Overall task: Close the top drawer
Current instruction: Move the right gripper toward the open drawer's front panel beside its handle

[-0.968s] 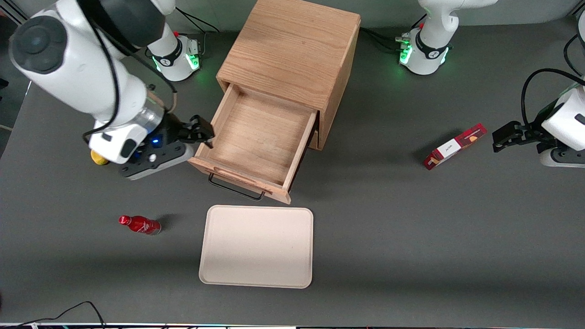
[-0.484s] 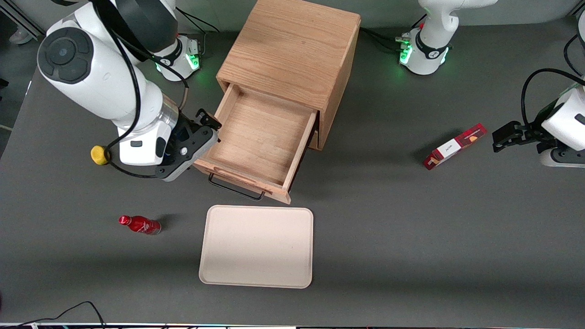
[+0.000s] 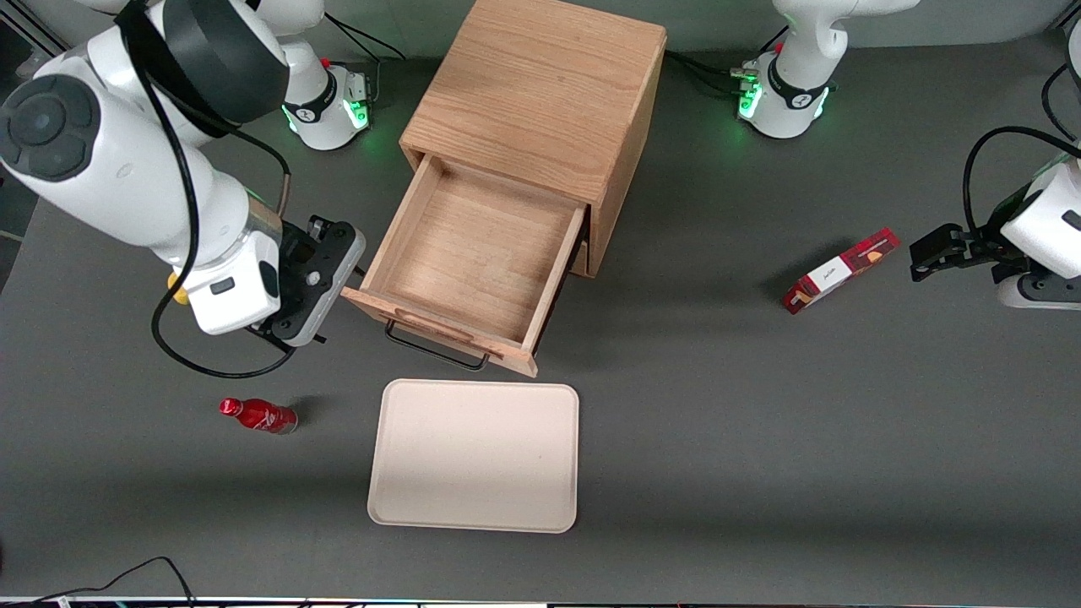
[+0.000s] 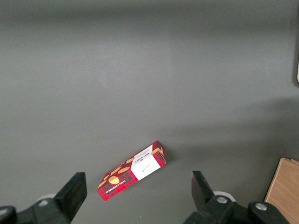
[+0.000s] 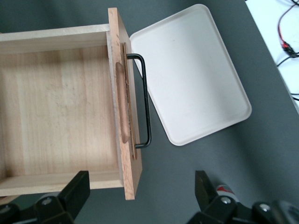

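The top drawer (image 3: 473,262) stands pulled well out of the oak cabinet (image 3: 540,93) at upper centre of the front view, its light wood box bare inside and its front panel turned toward the camera. A black bar handle (image 3: 437,347) hangs off that panel, with a raised wooden strip (image 5: 123,102) running along the panel's top edge, as the right wrist view shows.

The gripper (image 3: 317,283) hovers at centre left of the front view, just beside the drawer's front corner on the working arm's end of the table, apart from the wood. Its fingers (image 5: 74,189) are spread wide and hold nothing; the wrist view looks between them onto the drawer front and handle.

A cream tray (image 3: 474,456) lies flat at lower centre, nearer the camera than the drawer, close to the handle without touching it. A red bottle (image 3: 258,415) lies on its side at lower left, beside the tray. A yellow object (image 3: 176,296) peeks from under the working arm. A red plaid box (image 3: 840,270) rests at centre right, toward the parked arm's end of the grey table (image 3: 760,473).
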You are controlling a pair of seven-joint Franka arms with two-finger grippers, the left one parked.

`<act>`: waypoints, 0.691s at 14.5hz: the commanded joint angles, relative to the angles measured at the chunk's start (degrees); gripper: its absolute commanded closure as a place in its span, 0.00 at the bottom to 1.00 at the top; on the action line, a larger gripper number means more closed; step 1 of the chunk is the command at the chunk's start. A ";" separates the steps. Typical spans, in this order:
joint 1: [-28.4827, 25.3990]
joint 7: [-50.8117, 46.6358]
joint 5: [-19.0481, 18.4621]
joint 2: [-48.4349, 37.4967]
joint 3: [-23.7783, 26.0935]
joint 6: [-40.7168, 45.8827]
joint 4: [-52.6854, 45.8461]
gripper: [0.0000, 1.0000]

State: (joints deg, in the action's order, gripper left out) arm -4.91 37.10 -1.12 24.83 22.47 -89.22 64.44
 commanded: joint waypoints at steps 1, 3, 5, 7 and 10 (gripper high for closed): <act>1.30 2.27 6.81 3.20 -2.07 -2.60 -2.30 0.00; 1.30 2.97 7.88 4.86 -3.05 -4.03 -2.30 0.00; 1.57 4.29 11.90 7.50 -3.31 -4.03 -2.30 0.00; 1.13 4.38 13.33 10.49 -3.23 -4.29 -2.56 0.00; 0.43 5.95 13.33 14.00 -2.70 -4.38 -2.65 0.00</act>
State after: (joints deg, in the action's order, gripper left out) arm -3.66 40.61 10.87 35.77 19.55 -93.93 64.32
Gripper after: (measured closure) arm 0.000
